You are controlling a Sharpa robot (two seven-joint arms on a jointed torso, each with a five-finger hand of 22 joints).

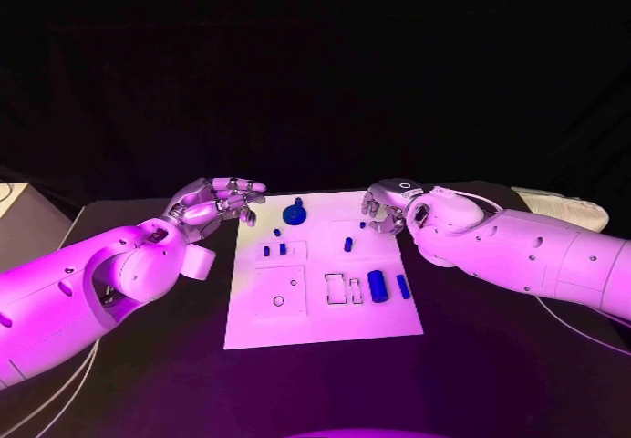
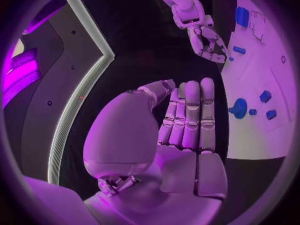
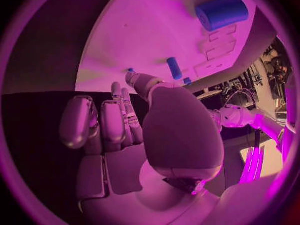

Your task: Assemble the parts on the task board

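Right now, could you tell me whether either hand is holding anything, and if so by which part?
Nothing is held. The left hand and the right hand both hover at the far corners of the white board, their fingers empty.

My left hand (image 2: 187, 120), fingers straight, empty; beside it the white board (image 2: 259, 130) bearing blue parts (image 2: 238, 107); right hand (image 2: 209, 42) beyond

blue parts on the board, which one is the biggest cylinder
The thick blue cylinder lying beside the slimmer blue pin, at the task board's right side; the other parts are smaller.
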